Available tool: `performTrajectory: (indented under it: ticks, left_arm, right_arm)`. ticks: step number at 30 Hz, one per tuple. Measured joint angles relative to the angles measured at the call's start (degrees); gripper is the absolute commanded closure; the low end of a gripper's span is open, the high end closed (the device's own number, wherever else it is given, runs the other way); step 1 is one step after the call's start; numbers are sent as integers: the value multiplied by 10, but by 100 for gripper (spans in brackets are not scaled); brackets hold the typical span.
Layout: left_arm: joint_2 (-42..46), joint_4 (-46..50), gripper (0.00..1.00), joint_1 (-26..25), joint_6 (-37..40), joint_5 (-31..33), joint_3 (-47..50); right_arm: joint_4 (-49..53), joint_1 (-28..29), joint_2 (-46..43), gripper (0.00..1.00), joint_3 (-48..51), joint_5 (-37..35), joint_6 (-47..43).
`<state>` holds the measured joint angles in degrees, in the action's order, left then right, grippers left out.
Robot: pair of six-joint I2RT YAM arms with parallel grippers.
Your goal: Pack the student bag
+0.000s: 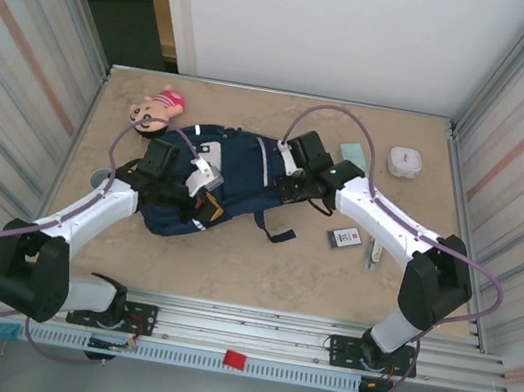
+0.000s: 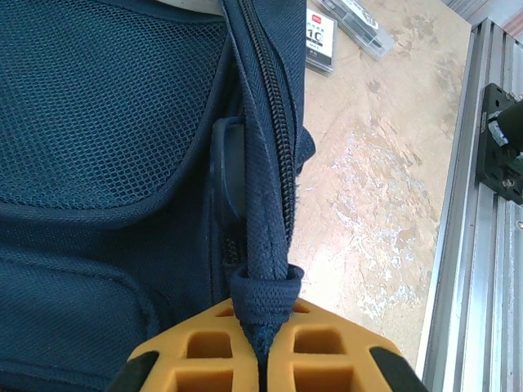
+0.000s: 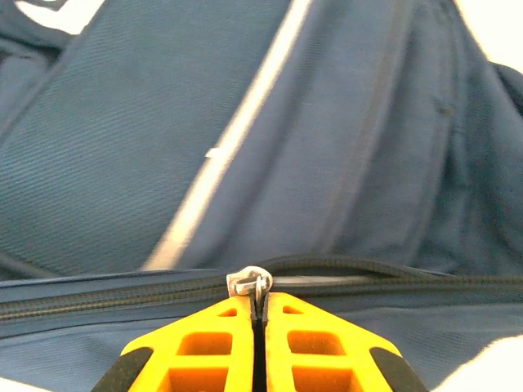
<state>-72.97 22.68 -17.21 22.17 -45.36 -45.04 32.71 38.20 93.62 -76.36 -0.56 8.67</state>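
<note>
The student bag [image 1: 235, 176], navy blue with pale trim stripes, lies flat in the middle of the table. My left gripper [image 2: 263, 327] is shut on a navy fabric loop [image 2: 263, 290] at the end of the bag's zipper seam, beside a mesh pocket [image 2: 98, 106]. It sits at the bag's front edge. My right gripper [image 3: 259, 309] is shut on the metal zipper pull [image 3: 252, 282] of a dark zipper [image 3: 392, 282] running across the bag. It is moving at the bag's right end [image 1: 297, 184].
A pink-haired doll head [image 1: 156, 108] lies at the back left. A white round case [image 1: 404, 162] and a pale card [image 1: 355, 154] sit at the back right. A small labelled pack [image 1: 346, 237] and a long case [image 1: 372, 252] lie right of the bag. Metal walls enclose the table.
</note>
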Motion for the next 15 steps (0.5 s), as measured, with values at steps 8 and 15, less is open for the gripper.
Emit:
performTrajectory:
  ticks: [8, 15]
  left_arm:
    - [5, 1, 96, 0, 6, 7, 0]
    - [40, 0, 35, -1, -29, 13, -1]
  right_arm:
    - [0, -80, -15, 100, 26, 41, 25]
    - [-9, -83, -41, 100, 71, 89, 43]
